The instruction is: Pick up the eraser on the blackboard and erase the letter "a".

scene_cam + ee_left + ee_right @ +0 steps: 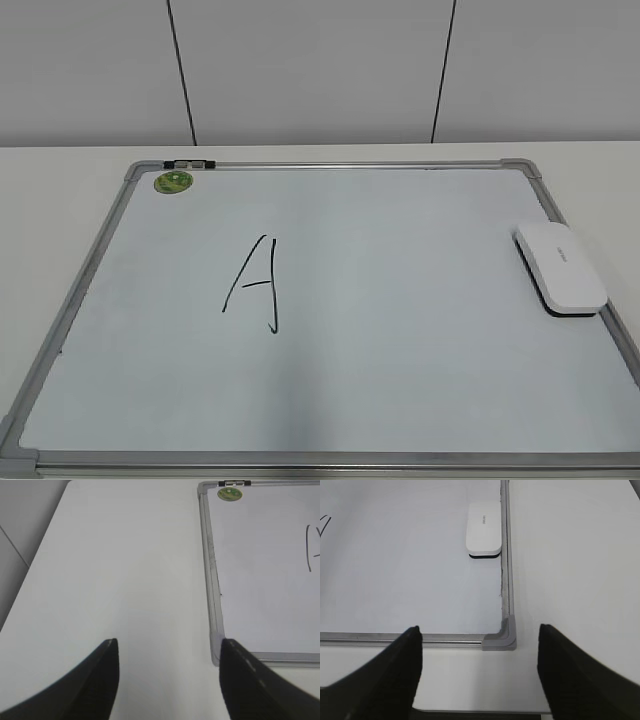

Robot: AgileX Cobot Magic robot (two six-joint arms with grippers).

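Note:
The white eraser (560,267) lies on the whiteboard (340,165) by its right frame edge; it also shows in the right wrist view (483,530). A tall angular capital "A" (255,285) is drawn left of centre. No small lowercase "a" is in view. My left gripper (167,647) is open and empty over the bare table, left of the board's near left corner (216,652). My right gripper (479,632) is open and empty near the board's near right corner cap (501,639), well short of the eraser. Neither gripper shows in the exterior view.
A green round sticker (172,182) sits at the board's far left corner, next to a small clip (190,163) on the frame. The white table (60,190) surrounds the board. Its front edge shows in the right wrist view (485,711). A grey panelled wall stands behind.

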